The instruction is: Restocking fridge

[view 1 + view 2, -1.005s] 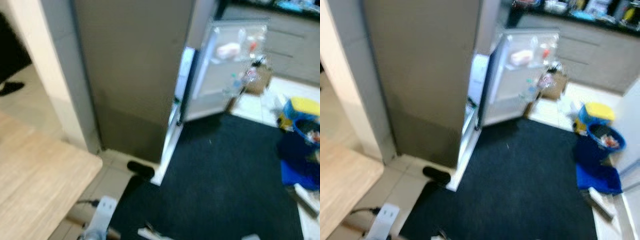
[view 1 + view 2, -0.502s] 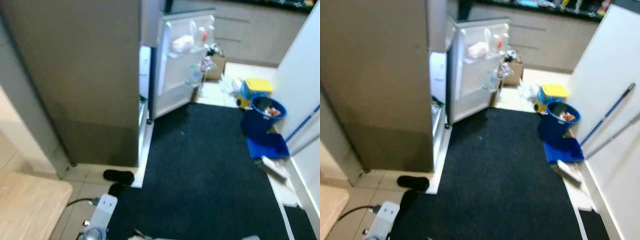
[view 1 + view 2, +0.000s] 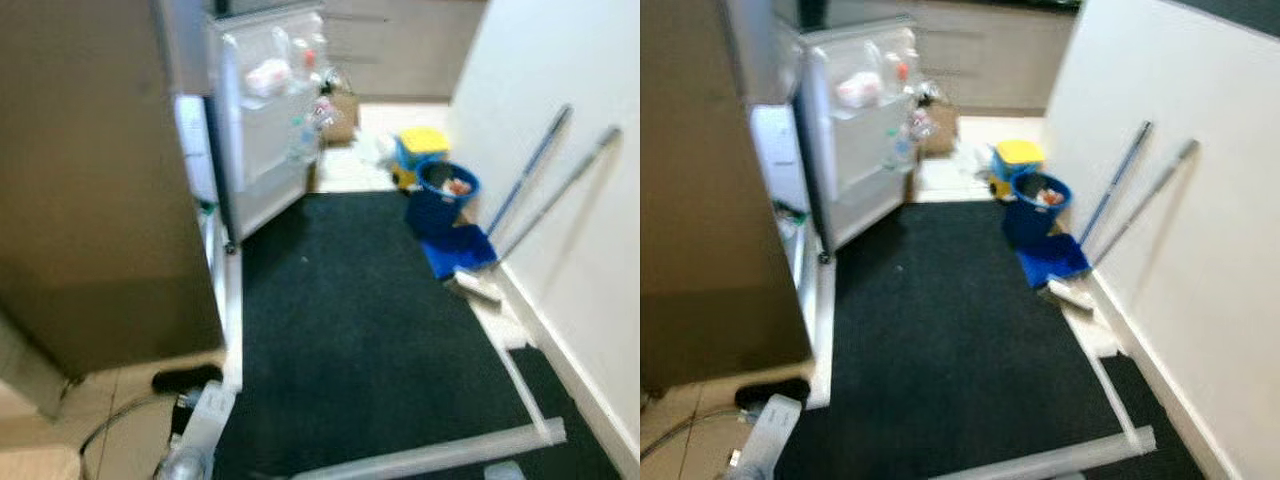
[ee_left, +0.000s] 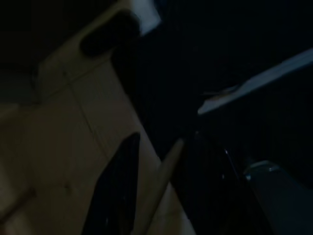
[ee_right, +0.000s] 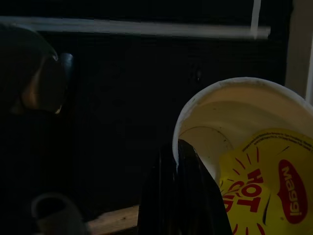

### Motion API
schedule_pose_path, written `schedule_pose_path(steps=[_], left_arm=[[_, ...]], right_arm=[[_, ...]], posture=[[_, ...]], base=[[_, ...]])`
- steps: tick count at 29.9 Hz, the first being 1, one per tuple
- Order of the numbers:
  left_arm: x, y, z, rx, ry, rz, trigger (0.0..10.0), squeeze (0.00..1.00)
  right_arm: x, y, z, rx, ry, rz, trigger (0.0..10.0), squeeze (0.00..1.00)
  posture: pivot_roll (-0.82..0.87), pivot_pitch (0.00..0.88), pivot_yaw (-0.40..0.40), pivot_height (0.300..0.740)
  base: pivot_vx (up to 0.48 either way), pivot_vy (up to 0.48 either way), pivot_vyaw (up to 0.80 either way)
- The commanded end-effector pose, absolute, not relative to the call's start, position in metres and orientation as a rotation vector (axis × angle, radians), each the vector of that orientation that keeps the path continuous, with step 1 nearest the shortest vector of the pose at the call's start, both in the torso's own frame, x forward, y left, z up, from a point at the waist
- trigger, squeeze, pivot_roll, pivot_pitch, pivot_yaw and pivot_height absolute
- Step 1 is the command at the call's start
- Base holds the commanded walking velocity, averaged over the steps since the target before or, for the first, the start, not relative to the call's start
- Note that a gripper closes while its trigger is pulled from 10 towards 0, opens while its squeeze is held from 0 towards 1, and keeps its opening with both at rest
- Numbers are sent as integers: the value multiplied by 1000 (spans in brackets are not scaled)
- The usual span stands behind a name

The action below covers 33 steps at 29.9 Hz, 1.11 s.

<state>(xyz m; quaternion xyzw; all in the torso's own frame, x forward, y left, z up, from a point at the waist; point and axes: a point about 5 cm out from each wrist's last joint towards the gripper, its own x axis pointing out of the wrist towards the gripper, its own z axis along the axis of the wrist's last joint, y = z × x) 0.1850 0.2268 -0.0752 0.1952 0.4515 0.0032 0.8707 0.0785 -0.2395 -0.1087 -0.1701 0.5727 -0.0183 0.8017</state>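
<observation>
Left eye view, blurred: a kitchen floor seen from above. One fridge [image 3: 90, 200] stands at nine o'clock, brown-sided, with its one white door [image 3: 262, 120] swung open at eleven o'clock. The door shelves carry several items too blurred to count or read, one pale packet and one red-topped thing among them. One dark mat [image 3: 370, 320] covers the middle of the floor. At one o'clock sit one blue bucket [image 3: 443, 195], one yellow tub [image 3: 420, 150] just behind it, and one blue dustpan [image 3: 458, 250] just in front. Two long handles [image 3: 535, 170] lean on the white wall [image 3: 570, 120] at two o'clock. One cardboard box [image 3: 343, 112] sits at twelve o'clock beside the door. One dark slipper [image 3: 185, 378] lies at seven o'clock on the tiles, near the left gripper.

Right eye view: the same scene, with one pale strip [image 3: 1040, 462] lying along the mat's near edge at six o'clock.

Left wrist view, very dark: the left gripper [image 4: 151, 191] hangs over tiles and the mat edge, its two black fingers [image 4: 117, 191] spread apart with nothing between them. One slipper shows dimly beyond.

Right wrist view, dark: the right gripper [image 5: 183, 196] pinches the rim of one white cup [image 5: 244, 147], the one thing to be stocked, held above the mat. One black finger lies across the rim. The cup's yellow label reads "Maggi" in a red oval and "HOT CUP" in red.
</observation>
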Motion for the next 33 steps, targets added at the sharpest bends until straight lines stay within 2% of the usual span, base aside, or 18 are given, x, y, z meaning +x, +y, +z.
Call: schedule_pose_path(steps=[1, 30, 33], left_arm=[[182, 222, -78, 398, 953, -1, 10000, 12], [183, 220, -78, 395, 948, -10, 10000, 12], [183, 220, -78, 394, 946, -11, 10000, 16]], right_arm=[[79, -243, -108, -369, 1223, -52, 10000, 0], [80, -243, -107, -364, 1211, -53, 10000, 0], [82, -243, -107, -368, 1201, -44, 10000, 0]], posture=[[-28, 8, -64, 740], [-28, 7, -69, 740], [-28, 6, -69, 740]], base=[[0, 0, -769], [0, 0, -768], [0, 0, 0]])
